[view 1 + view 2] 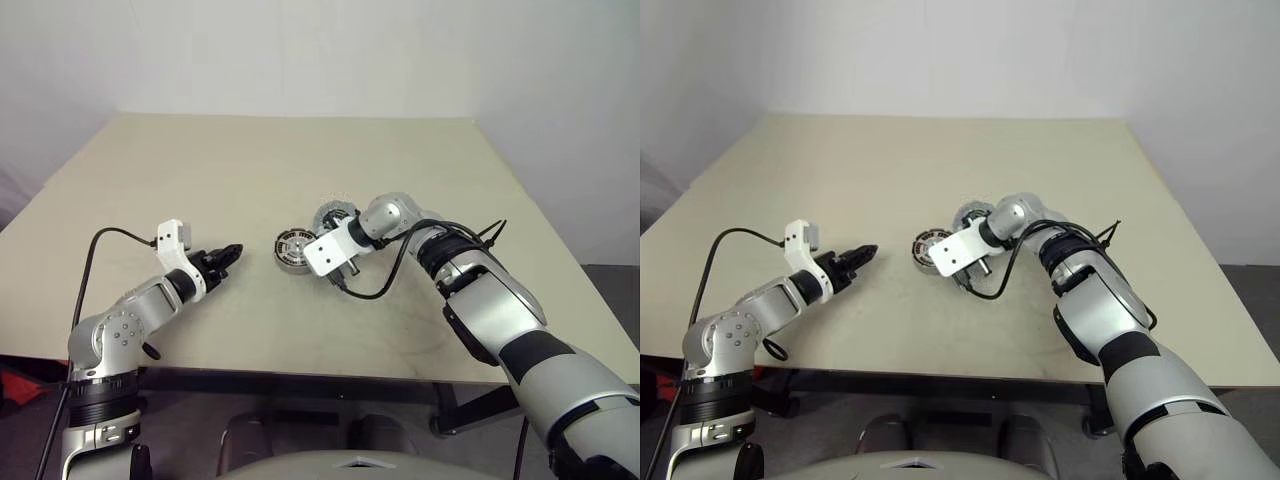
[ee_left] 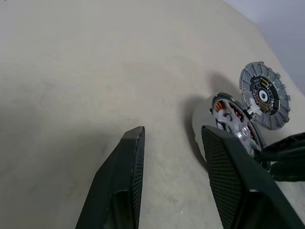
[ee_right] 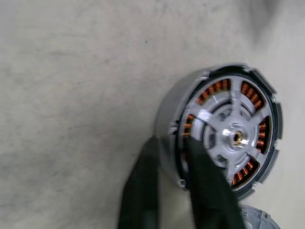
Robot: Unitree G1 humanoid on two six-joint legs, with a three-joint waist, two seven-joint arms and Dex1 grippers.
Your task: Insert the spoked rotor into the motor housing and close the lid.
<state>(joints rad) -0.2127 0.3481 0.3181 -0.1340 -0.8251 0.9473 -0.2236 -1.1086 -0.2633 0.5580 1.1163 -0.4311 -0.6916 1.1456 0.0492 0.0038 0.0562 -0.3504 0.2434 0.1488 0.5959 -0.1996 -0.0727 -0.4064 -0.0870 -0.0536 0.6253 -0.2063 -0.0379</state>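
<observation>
Right pincer (image 3: 169, 157) pinches the rim of the motor housing (image 3: 220, 130), spoked rotor (image 3: 236, 136) already seated inside, mid-bench (image 1: 250, 180). Lid (image 2: 265, 95) lies just beside it. Left pincer (image 2: 174, 157) hovers half-open, holding nothing, nearby.

Table: plain beige top (image 1: 250, 170), pretty bare.
On it: motor housing (image 1: 293, 249) near the middle.
Beside it: lid (image 1: 331, 216), maybe tilted.

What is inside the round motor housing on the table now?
Inside the motor housing sit the spoked rotor and a ring of copper windings. The right gripper covers part of the rim.
</observation>
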